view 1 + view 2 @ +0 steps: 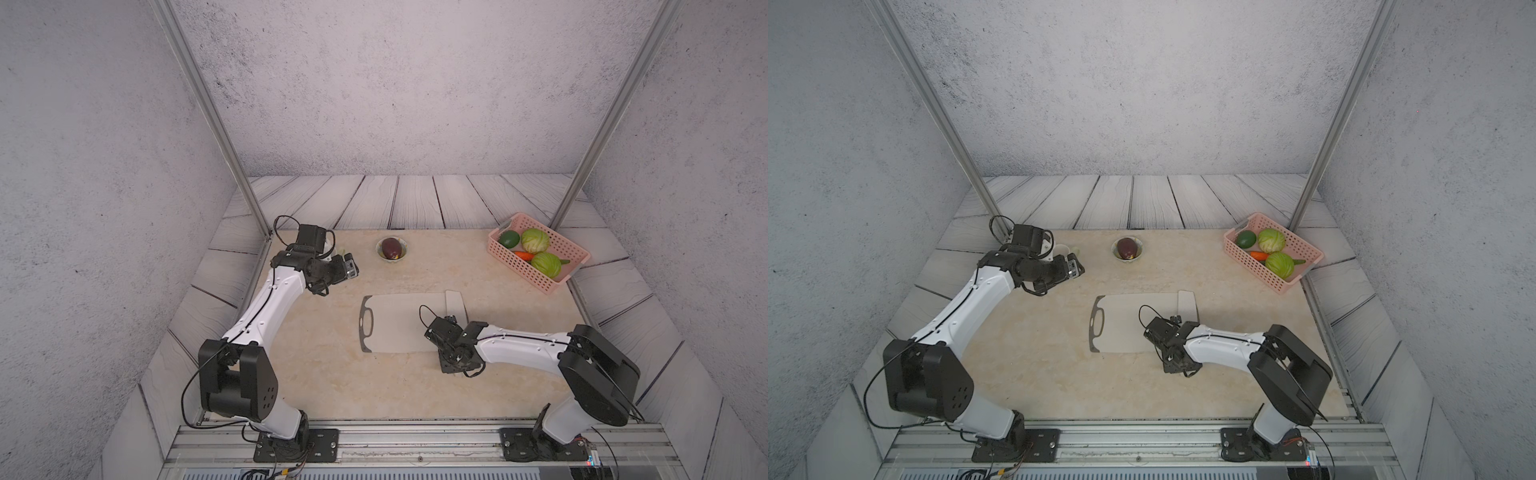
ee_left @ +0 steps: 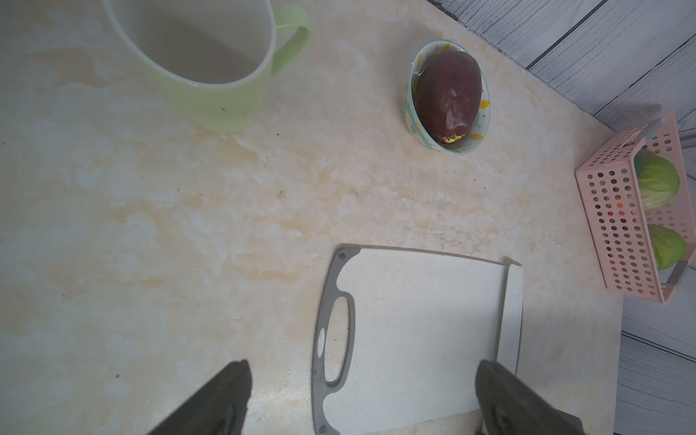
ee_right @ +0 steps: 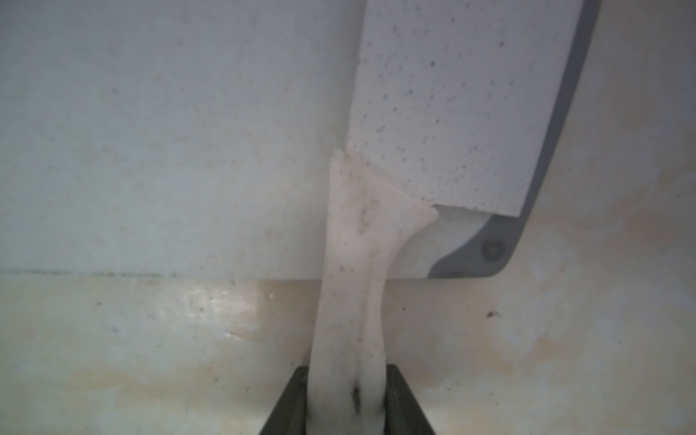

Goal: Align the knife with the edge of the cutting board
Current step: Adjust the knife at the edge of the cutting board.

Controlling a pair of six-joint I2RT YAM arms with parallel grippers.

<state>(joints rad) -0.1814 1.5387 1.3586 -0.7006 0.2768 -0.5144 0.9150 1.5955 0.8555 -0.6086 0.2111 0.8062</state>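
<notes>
Lying along the cutting board (image 3: 169,150), the knife (image 3: 444,113) pokes its handle into the right pincer (image 3: 346,376) — closed on it.

Pale green ceramic mug (image 2: 222,101), set upright on the beige marbled tabletop (image 1: 332,382). Small patterned ceramic bowl (image 2: 408,116), occupied by one dark maroon oval vegetable (image 2: 448,94). Pink perforated plastic basket (image 1: 521,268), stocked with two pale green cabbages (image 1: 535,240), one orange carrot (image 1: 523,255) and one dark green round fruit (image 1: 509,239); placed well apart from the bowl.
</notes>
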